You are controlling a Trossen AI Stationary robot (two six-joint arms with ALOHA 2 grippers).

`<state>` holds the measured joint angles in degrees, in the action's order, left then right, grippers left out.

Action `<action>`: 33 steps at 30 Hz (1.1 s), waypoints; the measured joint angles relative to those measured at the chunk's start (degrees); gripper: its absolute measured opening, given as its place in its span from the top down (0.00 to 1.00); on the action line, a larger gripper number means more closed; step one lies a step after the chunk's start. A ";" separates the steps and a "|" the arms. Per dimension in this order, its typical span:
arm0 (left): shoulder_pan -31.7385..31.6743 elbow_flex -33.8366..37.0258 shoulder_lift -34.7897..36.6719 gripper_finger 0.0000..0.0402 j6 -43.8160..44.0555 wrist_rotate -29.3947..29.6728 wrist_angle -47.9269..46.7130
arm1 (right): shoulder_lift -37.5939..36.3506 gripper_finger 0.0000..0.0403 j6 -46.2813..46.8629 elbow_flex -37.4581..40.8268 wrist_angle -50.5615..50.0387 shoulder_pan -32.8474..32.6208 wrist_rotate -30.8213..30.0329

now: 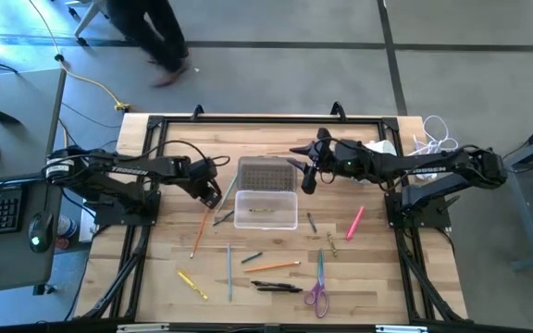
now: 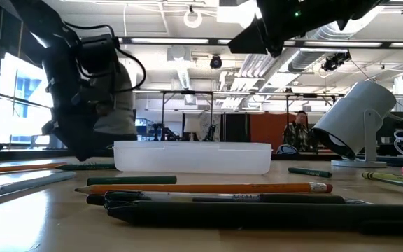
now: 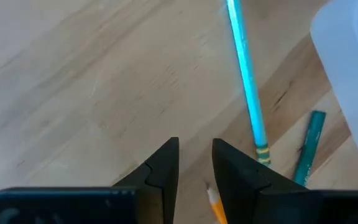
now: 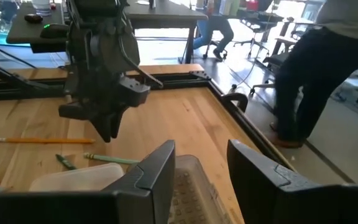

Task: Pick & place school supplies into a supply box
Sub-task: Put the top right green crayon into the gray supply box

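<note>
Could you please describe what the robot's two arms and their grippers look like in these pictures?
Both arms are dark, nearly black, jointed links with black cables looping along them. The left gripper ends in two matte black, wedge-shaped fingers tapering to blunt tips. The right gripper has similar angular dark fingers. A small green light glows on the right arm.

A white cable bundle (image 1: 436, 135) lies at the wooden table's (image 1: 405, 287) far-right corner.

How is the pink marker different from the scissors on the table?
The pink marker is one short, straight stick; the scissors are longer, with purple loop handles at one end. The marker lies alone, slanted, close to the right arm's base; the scissors lie nearer the table's front edge, by the pencils. Both lie flat on the wood, outside the box.
</note>
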<state>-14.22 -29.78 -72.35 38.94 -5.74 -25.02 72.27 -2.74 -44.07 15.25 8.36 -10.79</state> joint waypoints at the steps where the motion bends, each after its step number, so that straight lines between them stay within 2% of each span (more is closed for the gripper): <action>1: -0.01 0.00 -0.23 0.67 0.41 -0.26 0.18 | 0.00 0.67 -0.12 0.00 0.18 0.00 0.00; 8: 0.51 0.00 -2.28 0.67 -2.30 -2.64 4.28 | 0.00 0.67 0.12 0.00 0.48 0.00 0.00; 12: 0.83 -0.02 -2.26 0.67 -2.45 -1.43 5.16 | -0.02 0.67 3.20 0.00 -0.04 0.00 0.04; 19: 0.77 -0.02 -2.24 0.67 -1.14 3.23 5.62 | 0.05 0.67 11.09 0.00 -12.04 -2.16 3.64; 22: 0.77 -0.02 -2.24 0.67 -0.96 6.17 5.60 | 0.09 0.67 15.70 0.00 -18.45 -4.61 1.30; 27: 0.77 -0.02 -2.24 0.67 -0.94 8.43 5.98 | 0.13 0.67 24.02 0.00 -28.75 -10.38 -6.09; 33: 0.75 -0.02 -2.23 0.67 -0.92 9.85 8.50 | 0.32 0.67 35.05 0.00 -36.03 -16.29 -7.40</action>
<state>-13.47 -29.80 -74.58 38.02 4.11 -16.52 72.59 32.31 -44.07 -20.78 -7.93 -18.19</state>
